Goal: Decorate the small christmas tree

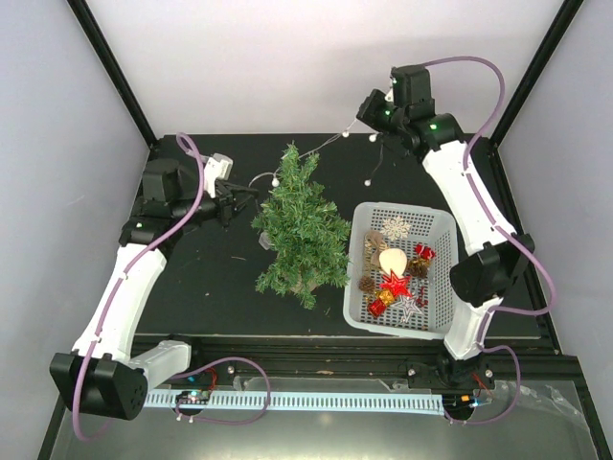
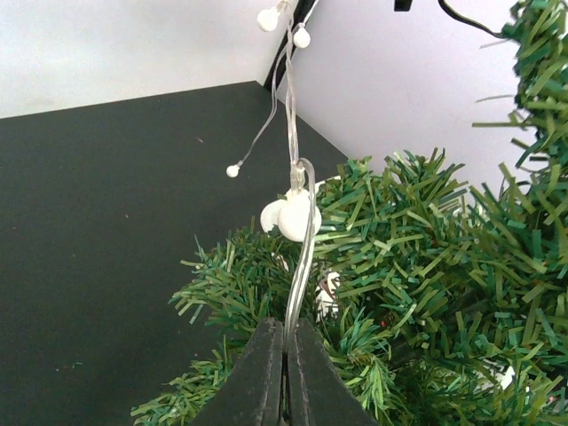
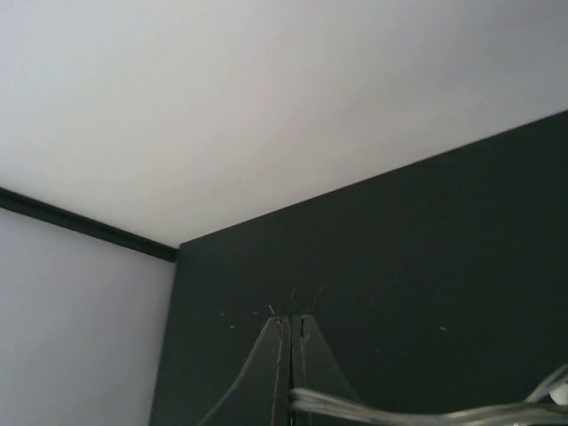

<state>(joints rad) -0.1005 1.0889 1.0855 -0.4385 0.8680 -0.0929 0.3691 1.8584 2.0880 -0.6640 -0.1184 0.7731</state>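
**A:** Top view, centre: which item is the small christmas tree (image 1: 302, 230)?

**B:** The green fir with dense, bristly needles. It widens from a narrow tip at the far end to broad lower branches that hide most of its base. It stands on the black tabletop (image 1: 211, 278), just beside the white basket (image 1: 356, 287) and to its left.

**A:** And the thin line crossing its tip?

**B:** A light string (image 1: 326, 144), clear wire carrying small white bulbs. It runs from the right tool (image 1: 369, 117) down past the tip to the left tool (image 1: 251, 195).

**A:** State of the left tool?

**B:** Together, clamped on the wire. In the left wrist view the wire rises out of the closed black fingers (image 2: 266, 382), and one white bulb (image 2: 297, 217) hangs just above the needles.

**A:** And the right?

**B:** Raised over the far right of the tabletop, fingers together. In the right wrist view the wire emerges from between them low down.

**A:** Basket contents?

**B:** A red star (image 1: 395, 285), a pale snowflake (image 1: 396, 228), pine cones and small gift boxes.
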